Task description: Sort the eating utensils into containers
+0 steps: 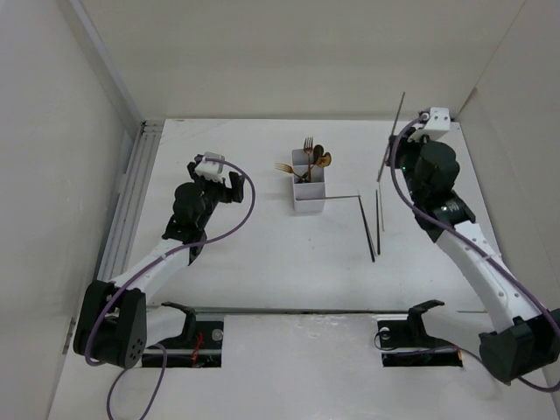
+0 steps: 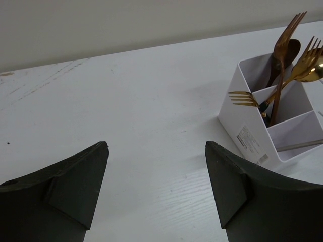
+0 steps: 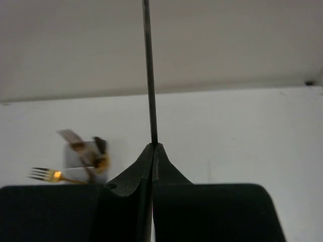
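The white three-compartment box (image 1: pixel 308 194) stands mid-table. Gold forks and spoons (image 1: pixel 311 157) stand in its two far compartments. One chopstick (image 1: pixel 343 197) rests in the near compartment and sticks out to the right. Three more chopsticks (image 1: pixel 367 229) lie on the table right of the box. My right gripper (image 1: pixel 391 146) is shut on a dark chopstick (image 1: pixel 398 118) and holds it up off the table; in the right wrist view the stick (image 3: pixel 149 75) rises straight from the closed fingertips (image 3: pixel 153 146). My left gripper (image 1: pixel 235 186) is open and empty left of the box (image 2: pixel 252 132), well above the table.
White walls enclose the table on the left, back and right. A metal rail (image 1: pixel 131 192) runs along the left edge. Purple cables (image 1: pixel 245 206) hang along both arms. In the left wrist view, bare table lies between the fingers (image 2: pixel 96 166).
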You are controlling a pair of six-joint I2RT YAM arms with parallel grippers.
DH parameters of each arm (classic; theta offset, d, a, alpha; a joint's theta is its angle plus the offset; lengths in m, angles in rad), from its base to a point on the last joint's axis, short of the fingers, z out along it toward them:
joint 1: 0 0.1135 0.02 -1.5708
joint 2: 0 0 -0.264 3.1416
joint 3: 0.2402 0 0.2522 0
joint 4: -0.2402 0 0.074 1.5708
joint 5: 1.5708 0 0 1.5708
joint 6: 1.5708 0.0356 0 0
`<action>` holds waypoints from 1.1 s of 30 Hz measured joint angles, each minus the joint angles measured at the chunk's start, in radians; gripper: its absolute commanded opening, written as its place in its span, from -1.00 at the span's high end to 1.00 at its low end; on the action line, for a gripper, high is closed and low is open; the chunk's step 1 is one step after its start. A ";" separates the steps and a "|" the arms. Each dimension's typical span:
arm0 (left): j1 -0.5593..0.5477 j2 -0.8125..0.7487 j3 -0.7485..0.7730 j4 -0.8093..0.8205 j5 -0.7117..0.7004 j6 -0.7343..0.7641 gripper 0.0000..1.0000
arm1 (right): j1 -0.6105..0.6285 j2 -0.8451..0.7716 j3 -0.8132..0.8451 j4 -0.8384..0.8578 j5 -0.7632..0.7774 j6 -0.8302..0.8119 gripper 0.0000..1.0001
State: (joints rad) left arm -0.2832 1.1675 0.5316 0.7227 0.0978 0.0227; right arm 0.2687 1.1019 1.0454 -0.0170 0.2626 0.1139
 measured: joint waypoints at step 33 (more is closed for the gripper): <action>-0.136 0.026 -0.040 0.046 -0.155 0.025 -0.59 | 0.374 0.547 -0.179 0.842 0.100 0.109 1.00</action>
State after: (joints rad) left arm -0.4194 1.1934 0.4919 0.7685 -0.0574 0.0479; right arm 0.6426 1.6489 0.8661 0.8246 0.3626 0.2234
